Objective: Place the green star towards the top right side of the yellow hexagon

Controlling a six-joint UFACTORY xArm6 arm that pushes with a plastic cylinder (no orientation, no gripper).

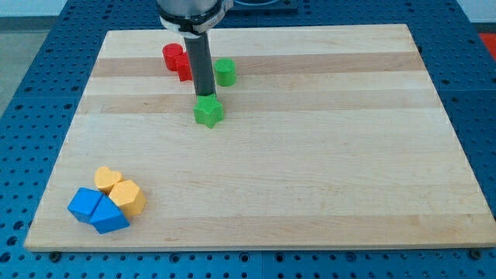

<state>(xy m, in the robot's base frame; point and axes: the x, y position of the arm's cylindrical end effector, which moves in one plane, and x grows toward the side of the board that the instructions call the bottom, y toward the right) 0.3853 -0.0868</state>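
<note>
Rod tip (204,96) (no fingers to open or close) touches the top edge of the green star block (208,112), well up-right of the yellow hexagon block (128,198); push gently down-left, stopping short.

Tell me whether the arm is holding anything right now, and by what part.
Nothing is held; the rod cannot grasp. My tip sits at the top edge of the green star, seemingly touching it, ready to push.
</note>
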